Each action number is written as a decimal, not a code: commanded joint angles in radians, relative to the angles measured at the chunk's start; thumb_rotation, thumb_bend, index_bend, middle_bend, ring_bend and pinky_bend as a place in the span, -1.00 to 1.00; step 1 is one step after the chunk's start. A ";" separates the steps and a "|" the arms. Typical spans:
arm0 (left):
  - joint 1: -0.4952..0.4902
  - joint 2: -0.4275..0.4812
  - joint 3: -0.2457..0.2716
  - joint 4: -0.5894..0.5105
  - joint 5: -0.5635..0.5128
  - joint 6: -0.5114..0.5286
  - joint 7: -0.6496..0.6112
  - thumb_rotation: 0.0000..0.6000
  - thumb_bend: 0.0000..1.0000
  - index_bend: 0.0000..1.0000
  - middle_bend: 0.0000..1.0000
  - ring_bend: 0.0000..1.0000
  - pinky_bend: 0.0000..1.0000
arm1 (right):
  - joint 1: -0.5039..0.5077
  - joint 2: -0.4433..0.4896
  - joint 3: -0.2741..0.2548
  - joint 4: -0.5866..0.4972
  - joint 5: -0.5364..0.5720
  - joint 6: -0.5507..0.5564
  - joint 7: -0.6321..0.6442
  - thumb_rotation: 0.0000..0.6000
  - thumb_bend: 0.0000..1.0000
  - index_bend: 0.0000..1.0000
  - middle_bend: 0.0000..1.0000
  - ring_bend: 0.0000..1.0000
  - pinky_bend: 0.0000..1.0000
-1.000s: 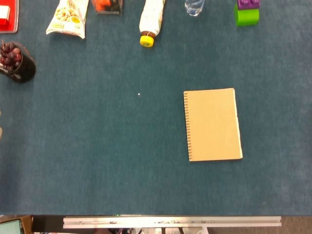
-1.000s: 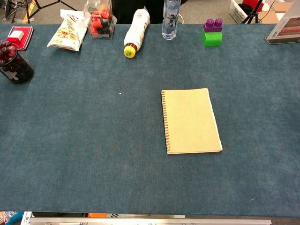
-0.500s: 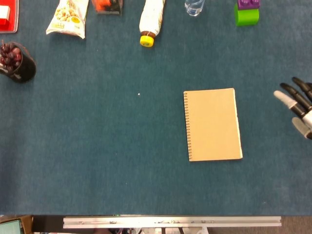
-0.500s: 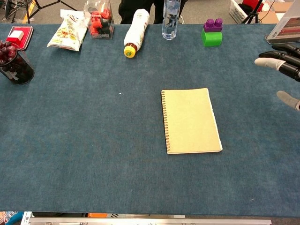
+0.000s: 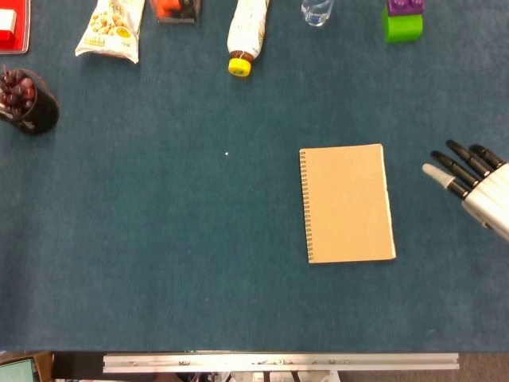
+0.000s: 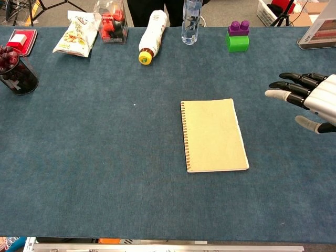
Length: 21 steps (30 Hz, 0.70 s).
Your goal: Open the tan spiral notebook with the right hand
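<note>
Blue felt table (image 6: 94, 157) | far edge, left to right: cup of dark fruit (image 6: 16, 71), snack bag (image 6: 73, 35), lying bottle (image 6: 151, 35), green-purple block (image 6: 237, 37) | tan spiral notebook (image 6: 212, 135) closed flat, right of centre, spiral at left | right hand (image 6: 310, 100) newly farther in from right edge, fingers spread, empty, apart from notebook | approach under way, cover unopened.

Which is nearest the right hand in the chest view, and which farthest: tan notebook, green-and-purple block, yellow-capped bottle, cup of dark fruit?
From the right hand, at the right edge:
1. Tan notebook, just to its left, mid-table.
2. Green-and-purple block, back edge, right of centre.
3. Yellow-capped bottle, lying at the back, centre.
4. Cup of dark fruit, far left edge.
</note>
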 commanded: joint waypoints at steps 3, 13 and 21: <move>0.001 0.001 -0.001 -0.001 -0.001 0.001 -0.003 1.00 -0.56 -0.06 -0.16 -0.17 0.03 | 0.014 -0.018 -0.011 0.007 0.003 -0.012 0.004 1.00 -0.18 -0.72 -0.72 -0.93 -0.54; 0.001 0.001 -0.002 0.001 -0.008 -0.004 -0.004 1.00 -0.56 -0.06 -0.16 -0.17 0.03 | 0.081 0.000 -0.026 -0.090 0.010 -0.131 -0.072 1.00 0.69 -0.72 -0.72 -0.93 -0.54; 0.003 0.004 -0.005 0.001 -0.014 -0.003 -0.007 1.00 -0.56 -0.06 -0.15 -0.17 0.03 | 0.163 0.019 -0.022 -0.172 0.027 -0.258 -0.106 1.00 0.98 -0.72 -0.72 -0.93 -0.54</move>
